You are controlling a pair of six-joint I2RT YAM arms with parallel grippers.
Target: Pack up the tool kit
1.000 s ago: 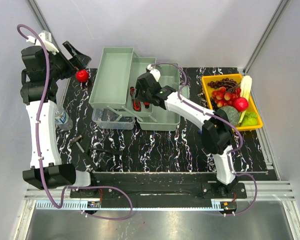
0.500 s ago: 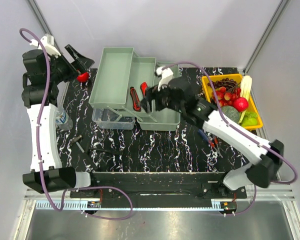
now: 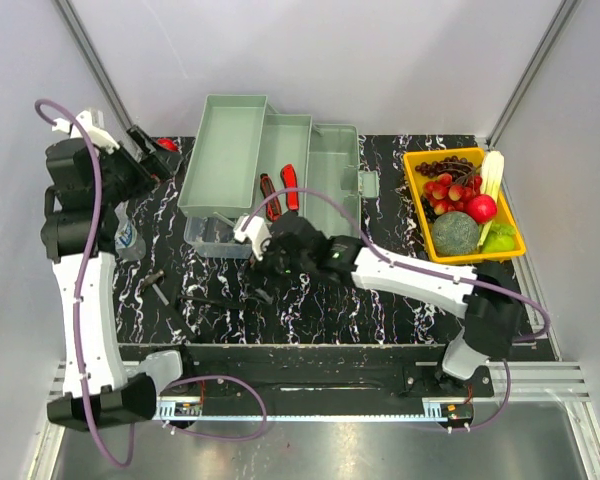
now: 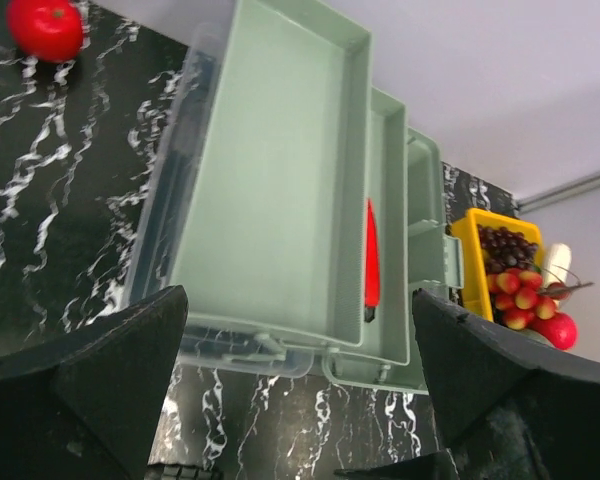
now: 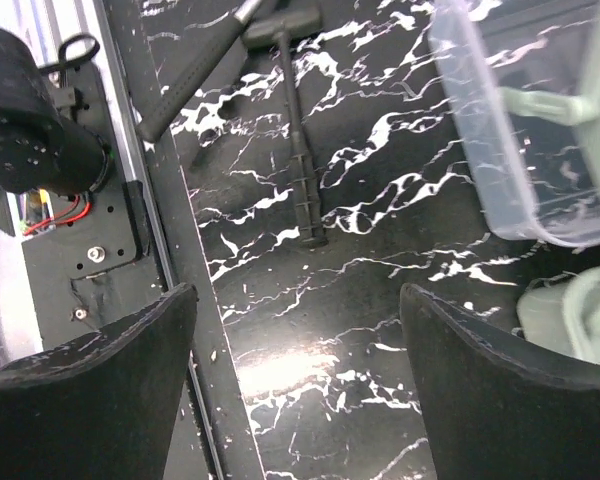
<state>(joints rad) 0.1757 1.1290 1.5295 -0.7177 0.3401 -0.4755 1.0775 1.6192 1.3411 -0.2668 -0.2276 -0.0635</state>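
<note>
The step in hand looks to be picking up the black T-handle tool (image 5: 300,170), which lies on the table in front of the toolbox (image 3: 225,150), toward its left end. The right gripper (image 5: 295,320) hangs just in front of the toolbox, fingers spread wide with nothing between them. The tool's shaft runs away from it, roughly in line with the gap.

To do this well, it should move along until the fingers straddle the middle of the shaft. Because the shaft is thin, it should then drop almost to the table and close across it. It must keep off the hammer (image 5: 195,75), whose handle lies just beside the T-bar. Once lifted, the tool needs height to clear the toolbox's clear base bin (image 5: 520,130). The left gripper (image 4: 298,330) is also wide and empty, held high off the toolbox's left side.

The toolbox stands open with 3 trays fanned out. The largest, on the left, is bare; the middle one holds 2 red-handled tools (image 3: 289,188); the right one looks bare. The base bin may hold something dark, but its cloudy wall makes that hard to tell. To the right of the toolbox, the yellow tray (image 4: 463,235) carries only fruit and vegetables.
</note>
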